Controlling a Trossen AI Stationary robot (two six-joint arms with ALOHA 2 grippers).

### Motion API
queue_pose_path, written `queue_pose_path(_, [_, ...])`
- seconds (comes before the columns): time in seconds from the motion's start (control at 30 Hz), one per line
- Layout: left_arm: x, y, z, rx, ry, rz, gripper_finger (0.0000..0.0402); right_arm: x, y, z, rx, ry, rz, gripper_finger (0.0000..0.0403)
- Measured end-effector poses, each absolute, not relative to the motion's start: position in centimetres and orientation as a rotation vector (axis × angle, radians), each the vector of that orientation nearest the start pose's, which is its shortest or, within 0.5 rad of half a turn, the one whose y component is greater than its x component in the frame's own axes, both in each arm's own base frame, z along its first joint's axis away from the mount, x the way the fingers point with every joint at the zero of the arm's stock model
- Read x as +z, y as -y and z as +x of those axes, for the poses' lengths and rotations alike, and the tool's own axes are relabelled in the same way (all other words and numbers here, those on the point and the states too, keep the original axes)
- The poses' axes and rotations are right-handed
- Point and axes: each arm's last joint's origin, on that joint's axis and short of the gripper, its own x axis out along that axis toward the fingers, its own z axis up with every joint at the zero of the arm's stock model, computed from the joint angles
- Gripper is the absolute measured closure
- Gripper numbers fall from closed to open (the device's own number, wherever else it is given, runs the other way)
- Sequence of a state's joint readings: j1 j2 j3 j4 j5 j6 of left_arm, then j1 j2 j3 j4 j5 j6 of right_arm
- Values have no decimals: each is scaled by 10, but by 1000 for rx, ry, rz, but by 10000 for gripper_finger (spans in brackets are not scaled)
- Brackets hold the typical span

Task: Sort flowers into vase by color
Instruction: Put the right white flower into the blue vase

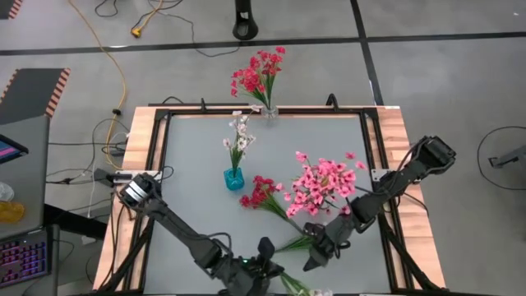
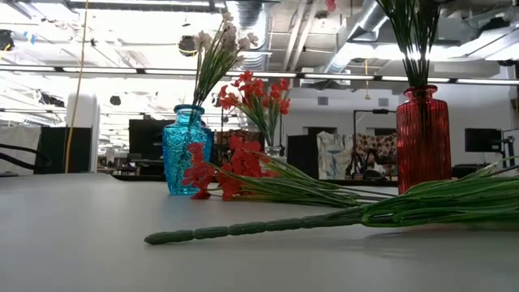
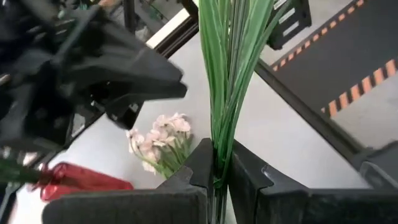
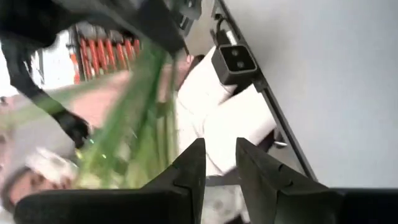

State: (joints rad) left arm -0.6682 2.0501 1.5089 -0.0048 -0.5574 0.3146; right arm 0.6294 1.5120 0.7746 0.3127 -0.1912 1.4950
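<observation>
Green stems of a white flower sprig [image 3: 227,68] clamped between the left gripper [image 3: 219,171] fingers at the table's near edge, pale blossoms beyond, right gripper [image 4: 219,163] just beside, fingers slightly parted.

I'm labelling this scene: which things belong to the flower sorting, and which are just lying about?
Job: red flowers, pink flowers, white flowers, blue vase, red vase, clear vase, left gripper shut on green stems.
Lying about: yellow cable, keyboard.
</observation>
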Motion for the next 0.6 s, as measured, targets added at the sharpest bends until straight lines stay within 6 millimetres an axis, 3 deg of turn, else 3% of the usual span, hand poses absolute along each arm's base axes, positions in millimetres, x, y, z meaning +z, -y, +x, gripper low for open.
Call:
queue_pose_path(0.3, [265,269,339,-55,-414,513,389,200,-203,235,353,-1000,1150,286])
queue_pose_path(0.4, [281,266,318,20,-378,518,396,197,-206,230,338,-1033,1125,286])
queue_pose_path(0.6, [293,237,274,144,-323,424,396,194,-209,225,296,-1042,1097,286])
